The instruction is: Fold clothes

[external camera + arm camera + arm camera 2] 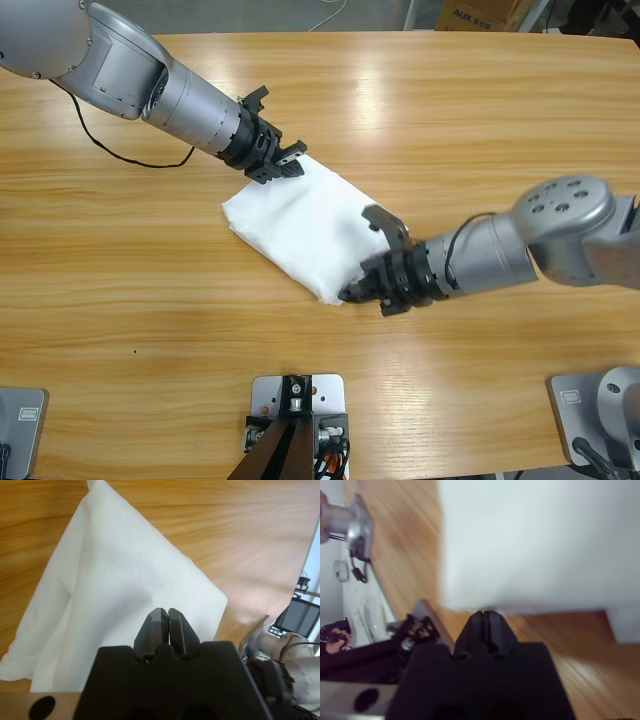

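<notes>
The clothes are one white T-shirt [300, 225] lying folded into a compact slanted rectangle on the middle of the wooden table [470, 110]. No lettering or label shows. My left gripper [295, 160] comes in from the upper left and sits at the shirt's far corner. In the left wrist view its jaws [166, 612] are pressed together over the white fabric [110, 580], with no fold seen between them. My right gripper [347, 294] reaches in from the right to the shirt's near corner. Its jaws [485, 614] are shut, tips touching the edge of the cloth [530, 540].
A black cable [115, 155] loops over the table under the left arm. A cardboard box [480, 12] stands beyond the far edge. Bare wood lies left of the shirt and along the front.
</notes>
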Motion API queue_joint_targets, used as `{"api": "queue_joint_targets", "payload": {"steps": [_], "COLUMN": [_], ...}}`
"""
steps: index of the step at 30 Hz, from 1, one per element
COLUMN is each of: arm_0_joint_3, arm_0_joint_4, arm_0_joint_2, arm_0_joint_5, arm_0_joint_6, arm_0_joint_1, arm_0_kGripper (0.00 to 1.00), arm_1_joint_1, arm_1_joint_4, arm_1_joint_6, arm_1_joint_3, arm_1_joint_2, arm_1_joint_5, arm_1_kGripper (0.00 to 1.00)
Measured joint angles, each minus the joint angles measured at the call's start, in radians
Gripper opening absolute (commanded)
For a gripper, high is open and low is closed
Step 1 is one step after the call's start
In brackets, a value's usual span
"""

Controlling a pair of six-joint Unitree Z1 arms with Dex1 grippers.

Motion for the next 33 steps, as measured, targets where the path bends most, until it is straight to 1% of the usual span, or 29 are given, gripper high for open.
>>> {"api": "queue_joint_targets", "payload": {"steps": [4, 6, 7, 9, 11, 12, 13, 15, 18, 23, 27, 33], "arm_0_joint_3": [0.0, 0.001, 0.001, 0.002, 0.003, 0.004, 0.004, 0.004, 0.004, 0.007, 0.01, 0.011], "arm_0_joint_4": [0.0, 0.0, 0.0, 0.0, 0.0, 0.0, 0.0, 0.0, 0.0, 0.0, 0.001, 0.001], "arm_0_joint_2": [0.0, 0.0, 0.0, 0.0, 0.0, 0.0, 0.0, 0.0, 0.0, 0.0, 0.0, 0.0], "arm_0_joint_5": [0.0, 0.0, 0.0, 0.0, 0.0, 0.0, 0.0, 0.0, 0.0, 0.0, 0.005, 0.014], "arm_0_joint_6": [0.0, 0.0, 0.0, 0.0, 0.0, 0.0, 0.0, 0.0, 0.0, 0.0, 0.0, 0.0], "arm_0_joint_1": [0.0, 0.0, 0.0, 0.0, 0.0, 0.0, 0.0, -0.001, -0.001, -0.001, -0.001, -0.001], "arm_0_kGripper": [0.0, 0.0, 0.0, 0.0, 0.0, 0.0, 0.0, 0.0, 0.0, 0.0, 0.0, 0.0], "arm_1_joint_1": [0.0, 0.001, 0.001, 0.001, 0.002, 0.002, 0.003, 0.003, 0.003, 0.003, 0.003, 0.003], "arm_1_joint_4": [-0.066, -0.044, 0.007, 0.179, 0.363, 0.422, 0.458, 0.472, 0.403, 0.235, 0.175, 0.09], "arm_1_joint_6": [0.008, 0.009, 0.009, 0.003, -0.004, -0.006, -0.007, -0.009, -0.011, -0.011, -0.011, -0.005], "arm_1_joint_3": [0.081, 0.096, 0.093, 0.058, -0.025, -0.066, -0.094, -0.117, -0.119, -0.155, -0.165, -0.165], "arm_1_joint_2": [0.014, -0.026, -0.072, -0.205, -0.346, -0.402, -0.44, -0.467, -0.427, -0.232, -0.122, -0.038], "arm_1_joint_5": [-0.004, -0.013, -0.02, -0.039, -0.061, -0.064, -0.064, -0.064, -0.062, -0.063, -0.072, -0.072], "arm_1_kGripper": [0.0, 0.0, 0.0, 0.0, 0.0, 0.0, 0.0, 0.0, 0.0, 0.0, 0.0, 0.0]}}
